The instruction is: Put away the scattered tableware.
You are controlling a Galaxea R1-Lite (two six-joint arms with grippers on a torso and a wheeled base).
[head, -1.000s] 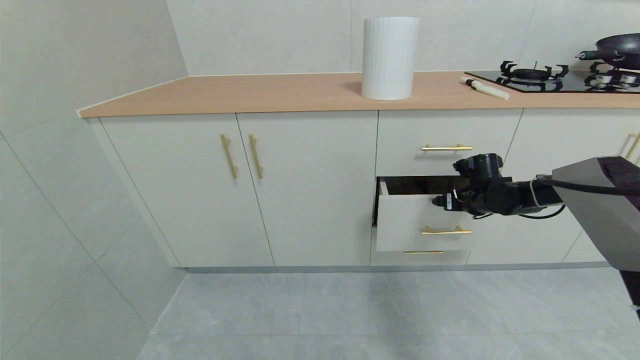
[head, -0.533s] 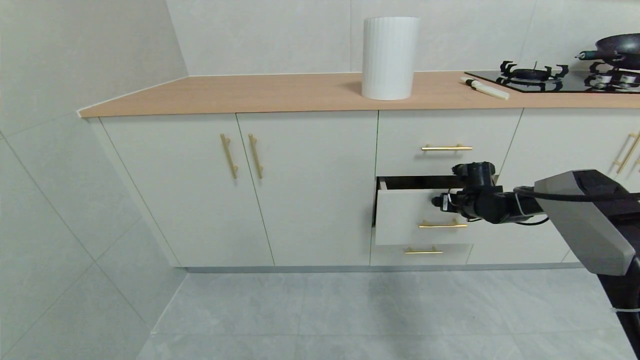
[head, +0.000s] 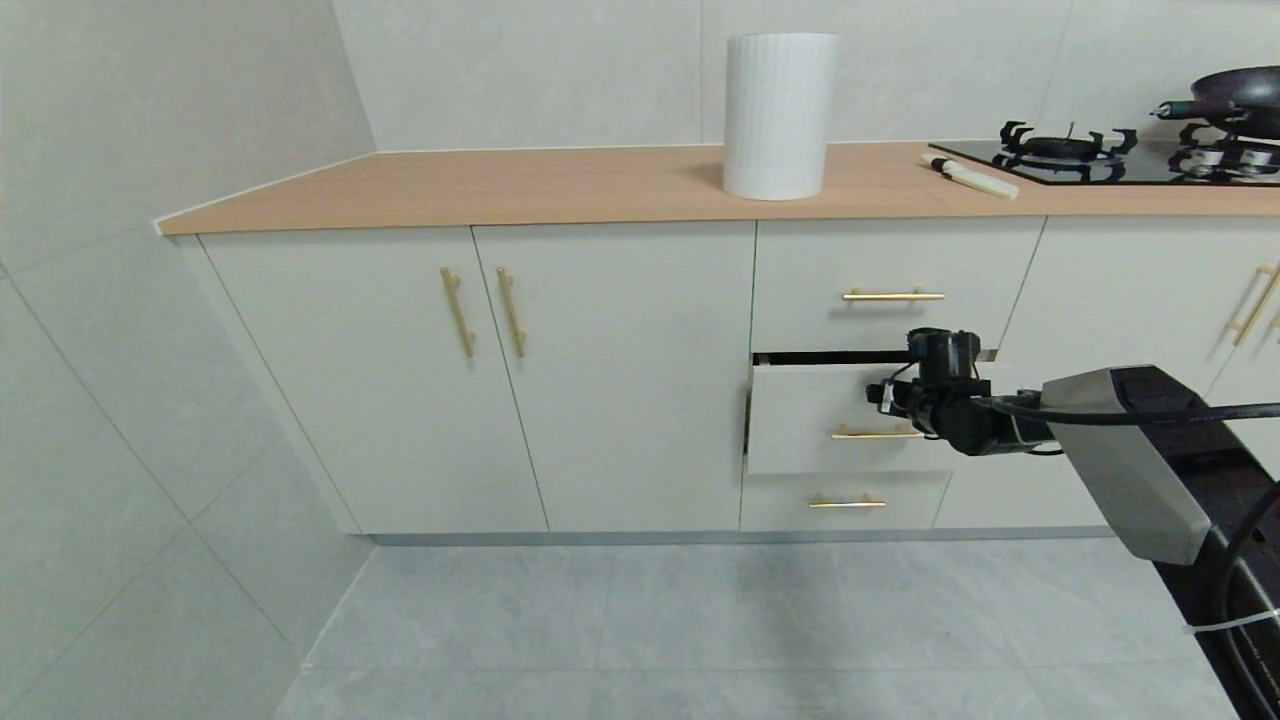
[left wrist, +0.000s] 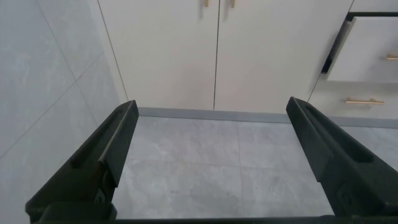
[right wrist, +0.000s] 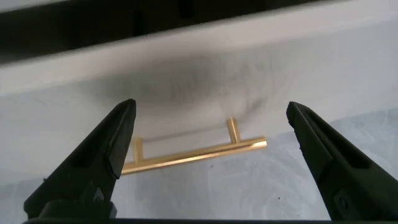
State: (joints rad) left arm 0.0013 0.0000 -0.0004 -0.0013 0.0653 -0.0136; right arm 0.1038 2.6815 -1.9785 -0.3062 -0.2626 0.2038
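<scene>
So the wide-open right pincer (head: 882, 396) has just shoved the middle drawer (head: 810, 415) nearly shut, which suggests stowing's wrapping up, though a knife (head: 968, 177) sits on the table (head: 500, 185) by the stove (head: 1070, 150).

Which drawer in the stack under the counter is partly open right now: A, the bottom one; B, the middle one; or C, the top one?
B: the middle drawer juts out from the cabinet front with a dark gap above it and the right gripper at its face, while the top drawer and bottom drawer sit flush.
</scene>
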